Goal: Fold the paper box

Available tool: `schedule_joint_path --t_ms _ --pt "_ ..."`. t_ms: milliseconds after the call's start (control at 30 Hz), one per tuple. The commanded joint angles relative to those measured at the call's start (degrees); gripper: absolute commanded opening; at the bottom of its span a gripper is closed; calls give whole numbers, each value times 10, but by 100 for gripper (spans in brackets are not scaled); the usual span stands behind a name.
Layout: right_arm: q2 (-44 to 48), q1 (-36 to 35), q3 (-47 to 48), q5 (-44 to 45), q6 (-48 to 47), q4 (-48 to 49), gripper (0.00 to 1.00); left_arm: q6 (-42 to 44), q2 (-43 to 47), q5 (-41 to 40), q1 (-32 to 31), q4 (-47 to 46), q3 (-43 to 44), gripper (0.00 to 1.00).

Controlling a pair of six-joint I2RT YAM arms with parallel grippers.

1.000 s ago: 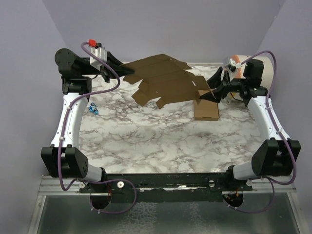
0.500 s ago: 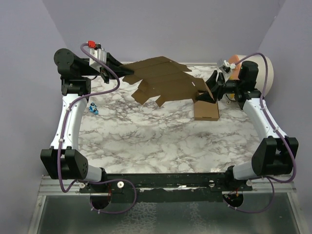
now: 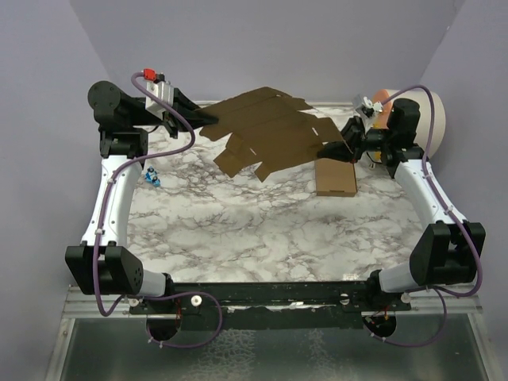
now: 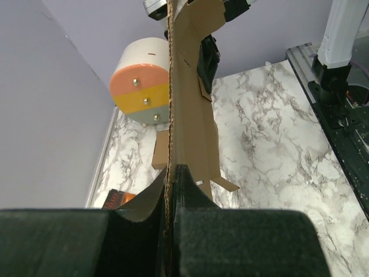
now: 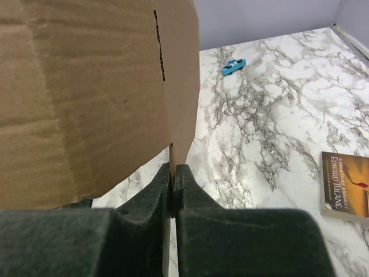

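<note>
You closed the right jaws on the cardboard sheet's point(image 3: 270, 131) right end above the carton point(image 3: 336, 178) near the counter's point(image 3: 262, 214) far right corner. The left jaws stayed clamped on its left end.

The near half of the marble table point(image 3: 254, 230) is open from left to right, while the far half is spanned by the wide paper box point(image 3: 270, 131) held off the surface, with a slim brown carton point(image 3: 335, 177) lying at its right end, a small blue toy point(image 3: 152, 178) at the left and a round drum point(image 3: 429, 111) at the far right.
</note>
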State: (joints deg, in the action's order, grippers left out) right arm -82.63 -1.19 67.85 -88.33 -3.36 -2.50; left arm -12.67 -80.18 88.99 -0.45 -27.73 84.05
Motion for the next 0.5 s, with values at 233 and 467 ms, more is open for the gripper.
schedule_joint_path --t_ms 233,467 --pt "-1 15 65 108 -301 -265 61 2 73 5 -2 0 -79 0" --pt "49 98 97 293 -363 -311 78 140 168 -27 3 74 -220 0"
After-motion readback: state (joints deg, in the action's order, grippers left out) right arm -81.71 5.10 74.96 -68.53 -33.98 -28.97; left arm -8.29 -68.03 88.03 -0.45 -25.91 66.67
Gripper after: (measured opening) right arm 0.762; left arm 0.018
